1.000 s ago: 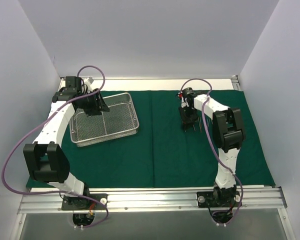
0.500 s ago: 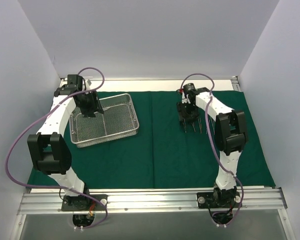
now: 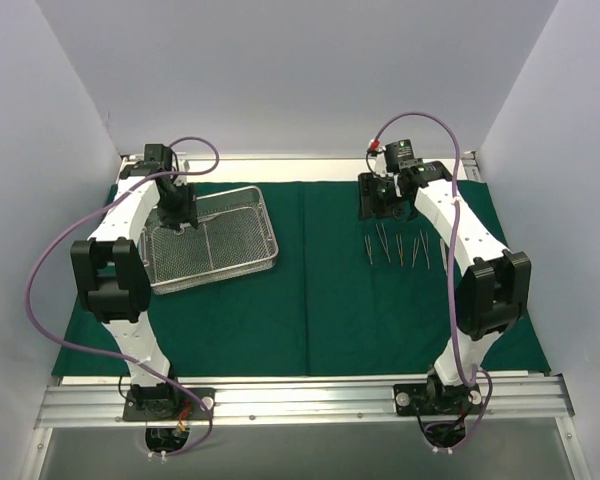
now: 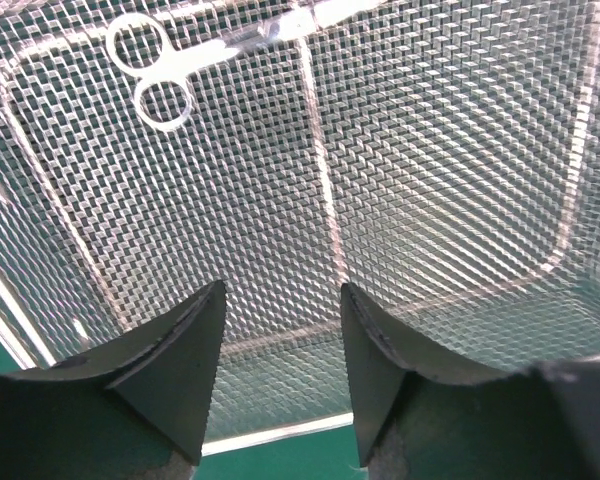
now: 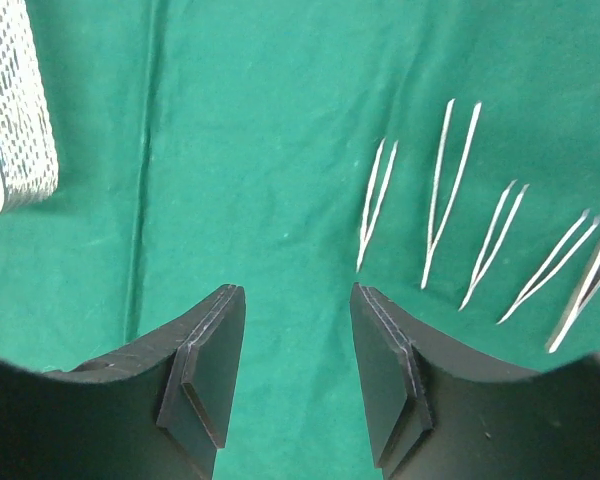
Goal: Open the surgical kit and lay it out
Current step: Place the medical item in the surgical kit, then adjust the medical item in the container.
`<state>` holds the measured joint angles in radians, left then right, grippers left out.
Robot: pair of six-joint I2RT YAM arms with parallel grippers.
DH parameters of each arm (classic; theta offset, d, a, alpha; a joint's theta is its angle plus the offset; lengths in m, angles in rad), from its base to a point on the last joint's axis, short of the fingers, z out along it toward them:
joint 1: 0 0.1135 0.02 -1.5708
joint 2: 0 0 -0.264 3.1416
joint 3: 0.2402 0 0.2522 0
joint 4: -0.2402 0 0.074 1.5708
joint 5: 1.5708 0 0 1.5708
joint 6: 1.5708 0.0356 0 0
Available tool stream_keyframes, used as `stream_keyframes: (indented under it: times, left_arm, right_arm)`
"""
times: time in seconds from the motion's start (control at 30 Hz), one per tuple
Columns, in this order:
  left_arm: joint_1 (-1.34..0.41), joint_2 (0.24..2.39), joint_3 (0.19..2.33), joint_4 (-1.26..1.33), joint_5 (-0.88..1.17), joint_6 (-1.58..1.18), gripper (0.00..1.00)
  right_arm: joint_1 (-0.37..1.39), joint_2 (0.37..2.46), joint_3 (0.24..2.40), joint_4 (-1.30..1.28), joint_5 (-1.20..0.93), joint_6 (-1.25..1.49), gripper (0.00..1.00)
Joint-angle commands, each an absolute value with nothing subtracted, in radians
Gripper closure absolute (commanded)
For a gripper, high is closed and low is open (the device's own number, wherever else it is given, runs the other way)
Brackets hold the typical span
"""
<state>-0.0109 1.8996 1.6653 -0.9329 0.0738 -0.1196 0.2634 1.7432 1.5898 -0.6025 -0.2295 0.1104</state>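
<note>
Steel scissors (image 4: 155,75) lie in mesh tray (image 4: 580,130), ahead-left of left gripper (image 4: 280,370); its jaws half open, empty. I'd advance, centre jaws across shank beyond ring handles, lower near mesh, then close. Right gripper (image 5: 300,370) jaws parted, holding nothing, over green cloth (image 5: 260,130); forceps row (image 5: 438,190) ahead-right.

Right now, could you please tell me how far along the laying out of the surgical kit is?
Done: the dark green cloth wrap is spread flat, and slim steel forceps lie in a row on its right half. In hand: nothing. The left pincer is open over the silver wire-mesh tray, and the right pincer is open above bare cloth beside the row. Left: the steel ring-handled scissors in the tray, not yet laid out.
</note>
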Motion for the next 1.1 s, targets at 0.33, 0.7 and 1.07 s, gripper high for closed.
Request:
stream_keyframes:
  times: [0.33,0.7,1.07]
  left_arm:
    - [-0.006,1.999,1.644,-0.7,-0.034,-0.11,0.54]
    - [0.048,2.109,1.712,-0.649,-0.132,-0.178,0.98]
    - [0.046,2.138,1.695,-0.545,-0.193,-0.179,0.98]
  right_arm:
    - [0.267,1.704,1.505,-0.574,-0.298,0.091,0.54]
    - [0.252,1.672,1.471,-0.591,-0.301,0.135,0.54]
    - [0.25,1.608,1.417,-0.614,-0.281,0.166,0.55]
